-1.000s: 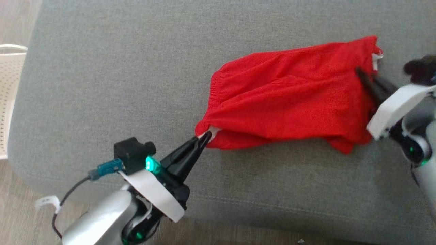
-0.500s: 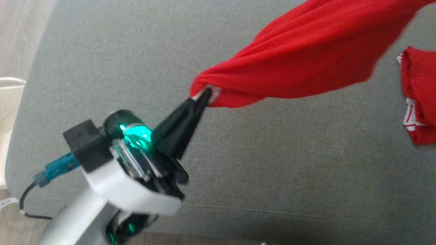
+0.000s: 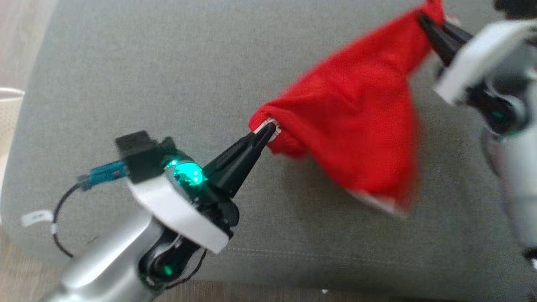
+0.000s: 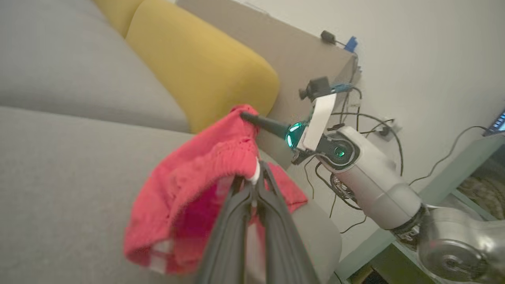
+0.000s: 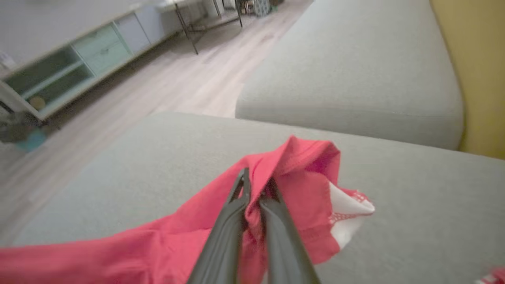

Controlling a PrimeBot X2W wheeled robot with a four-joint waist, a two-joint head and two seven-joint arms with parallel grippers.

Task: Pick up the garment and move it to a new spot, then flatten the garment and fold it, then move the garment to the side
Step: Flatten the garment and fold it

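**Head view.** The left end effector (image 3: 266, 131), fingers pressed together, pinches a white-edged corner of the red knit garment (image 3: 356, 126). The right end effector (image 3: 428, 23), likewise closed, grips the opposite corner at upper right. The garment hangs stretched between them over the grey fabric sofa seat (image 3: 147, 63), its lower hem drooping towards the seat.

**Left wrist view.** The left end effector (image 4: 256, 179) clamps the garment (image 4: 189, 185) at its gathered edge. The right end effector (image 4: 246, 116) holds the far corner, in front of a mustard-yellow back cushion (image 4: 205, 67).

**Right wrist view.** The right end effector (image 5: 255, 189) is closed on a fold of the garment (image 5: 300, 165). A pale wooden floor (image 5: 177, 79) lies beyond the seat.
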